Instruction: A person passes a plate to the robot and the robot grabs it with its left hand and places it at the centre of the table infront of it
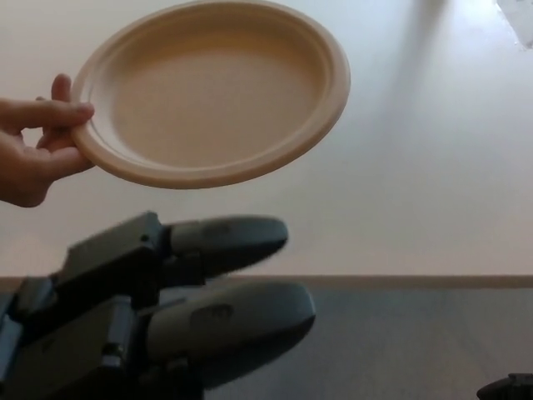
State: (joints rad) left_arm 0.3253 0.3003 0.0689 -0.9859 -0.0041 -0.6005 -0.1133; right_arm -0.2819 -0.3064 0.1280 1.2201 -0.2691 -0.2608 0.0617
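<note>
A person's hand (33, 150) pinches the left rim of the plate (212, 92), held above the table (416, 183); below the plate, the left hand (158, 308) is empty, fingers (225, 237) extended apart.

A grey floor (416, 342) shows below the near edge, and a pale object (518, 18) sits top right.
</note>
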